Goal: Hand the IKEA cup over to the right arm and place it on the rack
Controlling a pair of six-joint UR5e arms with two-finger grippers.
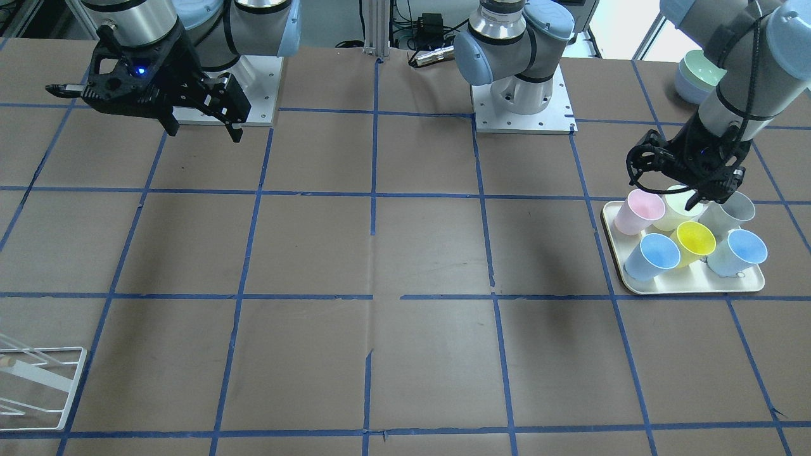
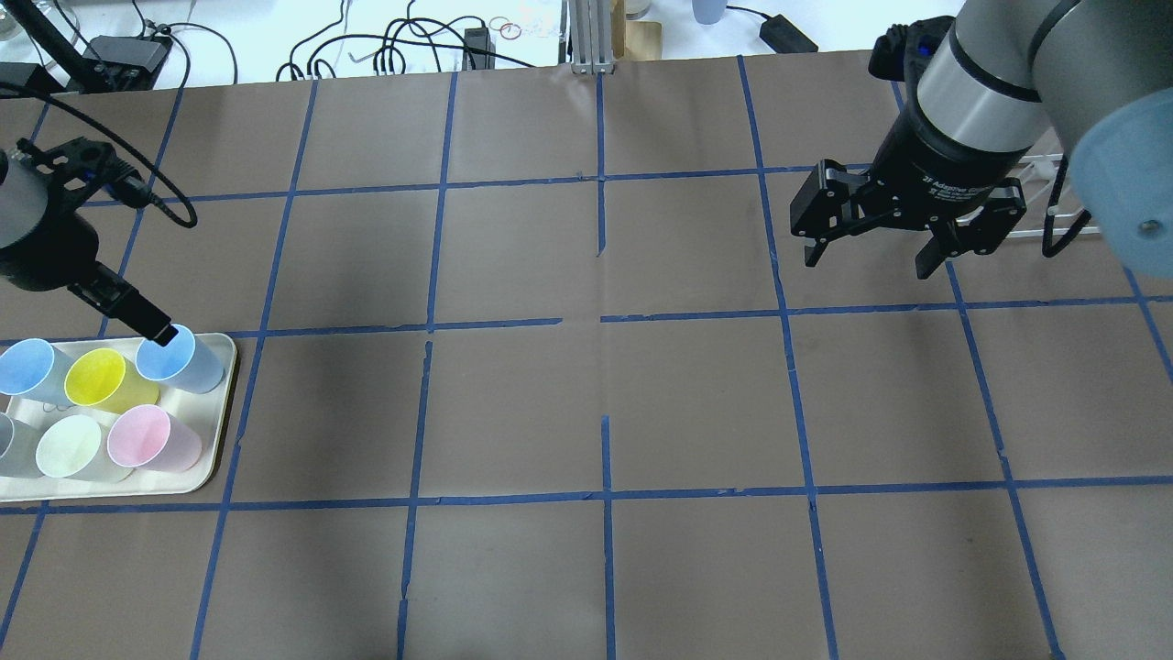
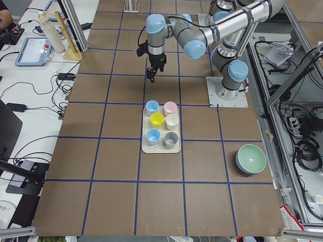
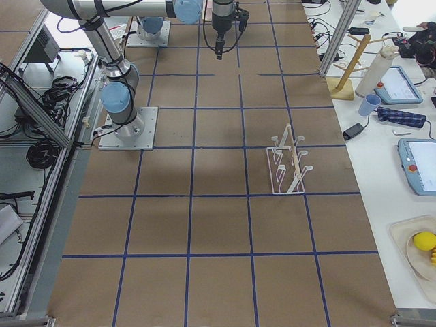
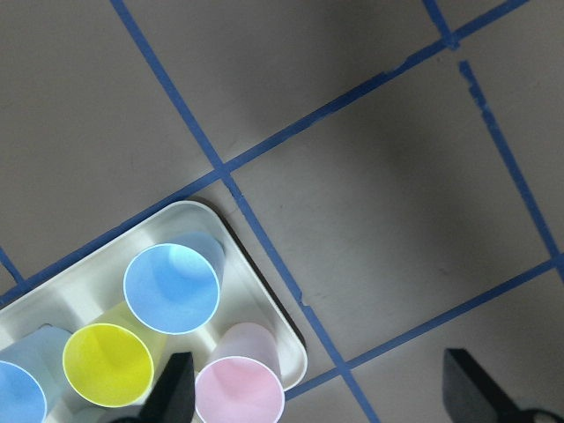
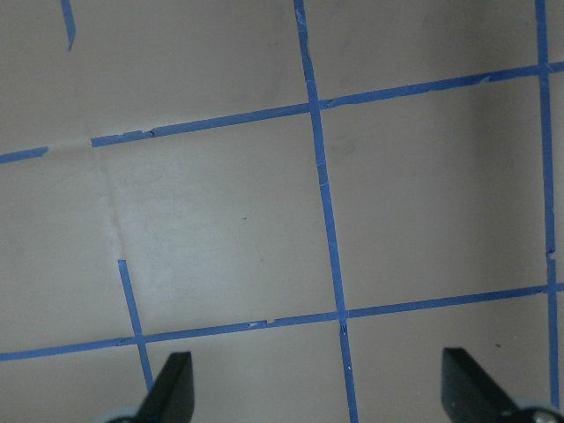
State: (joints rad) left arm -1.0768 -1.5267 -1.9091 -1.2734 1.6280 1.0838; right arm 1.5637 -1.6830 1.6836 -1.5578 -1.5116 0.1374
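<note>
Surface: the desk (image 2: 696, 403) is covered in brown paper and ruled into squares by blue tape, and the paper shows seams and small tears.
Room: cables and an aluminium post line the top of the overhead view. A green bowl (image 3: 251, 158) sits at the lower right of the left side view.
IKEA cup: the pale pink IKEA cup (image 1: 638, 212) stands mouth up in the upper left corner of the cream tray (image 1: 690, 288), at the right of the front-facing view. It is just beside a pale yellow-cream cup (image 1: 675, 209).
Other cups: a yellow cup (image 1: 694, 239), a grey cup (image 1: 735, 209) and two blue cups (image 1: 659, 253) share the tray.
Left claw: the left claw (image 5: 322, 397) hangs just beside the tray with its jaws wide apart and gripping nothing.
Right claw: the right claw (image 2: 868, 258) is also spread and bare, above the desk at the upper right of the overhead view.
Rack: the white wire rack (image 4: 286, 163) stands right of centre in the right side view.
Hidden: the front-facing view cuts the rack at its lower left corner. Overhead, the right arm (image 2: 981, 101) covers most of the rack, and the left edge clips the tray and the grey cup.
Edges: the tray and the rack are well apart, at opposite ends of the desk, and the pink cup's outer side faces the tray rim.
</note>
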